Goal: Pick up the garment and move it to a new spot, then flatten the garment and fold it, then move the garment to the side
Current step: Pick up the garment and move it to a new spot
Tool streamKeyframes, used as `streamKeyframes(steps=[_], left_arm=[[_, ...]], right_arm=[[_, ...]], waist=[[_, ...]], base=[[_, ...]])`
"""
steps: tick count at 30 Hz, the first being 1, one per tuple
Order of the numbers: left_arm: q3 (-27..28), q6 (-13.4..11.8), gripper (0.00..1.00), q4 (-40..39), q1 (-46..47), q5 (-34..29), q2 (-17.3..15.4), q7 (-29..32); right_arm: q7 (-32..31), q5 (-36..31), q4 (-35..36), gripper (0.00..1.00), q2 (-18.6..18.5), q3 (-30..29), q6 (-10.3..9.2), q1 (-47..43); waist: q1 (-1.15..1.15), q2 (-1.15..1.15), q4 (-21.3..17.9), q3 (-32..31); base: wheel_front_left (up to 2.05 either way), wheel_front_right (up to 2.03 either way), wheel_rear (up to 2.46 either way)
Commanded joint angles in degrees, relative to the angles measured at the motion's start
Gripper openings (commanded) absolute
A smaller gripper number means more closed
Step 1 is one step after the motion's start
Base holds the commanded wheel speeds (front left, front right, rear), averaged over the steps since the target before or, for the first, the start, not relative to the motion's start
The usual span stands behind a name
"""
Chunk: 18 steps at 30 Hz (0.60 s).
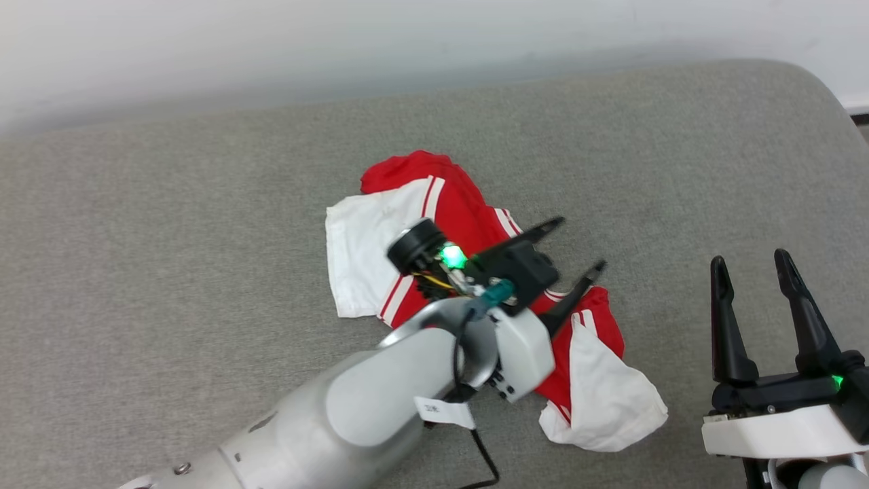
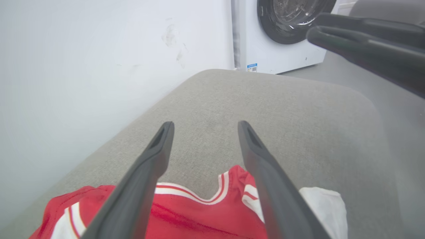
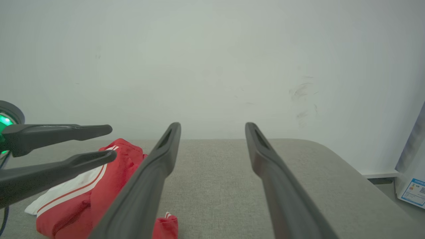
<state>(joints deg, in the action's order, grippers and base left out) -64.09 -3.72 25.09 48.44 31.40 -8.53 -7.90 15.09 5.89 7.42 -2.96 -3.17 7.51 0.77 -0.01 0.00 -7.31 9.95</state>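
The garment (image 1: pixel 468 204), a red T-shirt with white sleeves and striped trim, lies crumpled in the middle of the grey padded surface (image 1: pixel 170 224). My left gripper (image 1: pixel 580 244) hovers above its right half, open, with nothing between its fingers. In the left wrist view the garment (image 2: pixel 199 215) lies under and behind the spread left gripper (image 2: pixel 204 127). My right gripper (image 1: pixel 750 261) stands open at the lower right, apart from the cloth. In the right wrist view the right gripper (image 3: pixel 212 127) is open, with the garment (image 3: pixel 109 179) to its left and the left gripper (image 3: pixel 109 141) above it.
A pale wall (image 1: pixel 339 47) runs behind the surface. A white washing machine (image 2: pixel 282 39) stands beyond the surface's rounded far end in the left wrist view. Bare grey surface (image 1: pixel 679 170) stretches to the right of the garment and to its left.
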Motion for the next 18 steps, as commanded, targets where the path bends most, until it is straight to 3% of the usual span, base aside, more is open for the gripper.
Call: streamKeyframes(steps=[1,10,14,18], left_arm=[[0.77,-0.9,1.0,0.3,-0.83,-0.18,-0.57,-1.24],[9.25,-10.02,1.0,-0.91,-8.31,-0.25,-6.2,-7.18],[15.41,-13.6,1.0,-6.05,-13.24,-2.2,-8.64,-7.36],[22.22,-15.63,1.0,-11.04,-19.34,-4.63,-10.6,-7.28]], right_arm=[[0.12,-0.03,-0.08,1.0,0.14,-0.05,-0.04,-0.62],[0.12,0.32,-0.83,1.0,0.14,-0.77,-0.04,-3.07],[0.12,0.63,-1.06,1.0,0.14,-0.93,-0.04,-4.0],[0.12,0.91,-1.32,1.0,0.13,-0.89,-0.04,-4.78]], waist=[[0.01,0.0,1.16,-1.3],[0.01,0.0,3.72,-4.81],[0.01,0.0,4.76,-6.1],[0.01,0.0,5.42,-7.09]], base=[[0.0,0.0,0.0],[0.0,0.0,0.0],[0.0,0.0,0.0],[0.0,0.0,0.0]])
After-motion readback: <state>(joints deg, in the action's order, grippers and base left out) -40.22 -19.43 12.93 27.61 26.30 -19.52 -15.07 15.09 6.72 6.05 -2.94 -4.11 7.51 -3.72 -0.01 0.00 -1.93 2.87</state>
